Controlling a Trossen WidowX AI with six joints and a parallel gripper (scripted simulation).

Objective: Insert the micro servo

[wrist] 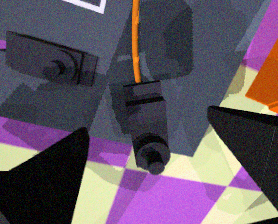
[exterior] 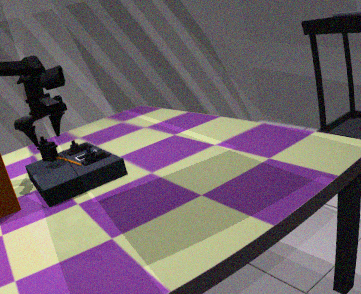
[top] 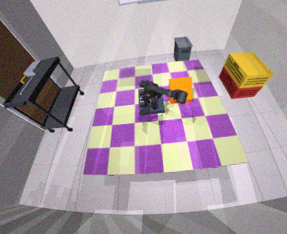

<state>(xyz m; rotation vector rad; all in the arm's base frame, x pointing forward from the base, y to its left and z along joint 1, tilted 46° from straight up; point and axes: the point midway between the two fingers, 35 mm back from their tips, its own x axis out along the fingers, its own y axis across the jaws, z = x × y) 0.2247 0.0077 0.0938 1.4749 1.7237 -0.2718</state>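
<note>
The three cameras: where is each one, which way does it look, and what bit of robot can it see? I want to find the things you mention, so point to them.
Top: high up, looking down at the checkered table (top: 149,159) (exterior: 234,200); it shows the arm (top: 158,88) (exterior: 14,68).
Exterior: beside the table, looking across it; it shows part of the arm and the gripper (exterior: 43,134) (wrist: 148,122).
Wrist: on the arm near the gripper, looking past its two fingers at the dark box (top: 157,112) (exterior: 84,182) (wrist: 172,145).
Top and exterior both show the wheeled cart (top: 47,115) (exterior: 318,75).

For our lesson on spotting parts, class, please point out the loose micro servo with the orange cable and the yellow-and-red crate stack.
Dark micro servo with orange cable (wrist: 146,117): wrist view, on its dark casing.
Yellow-and-red crate stack (top: 238,83): top view, on its side.
</note>
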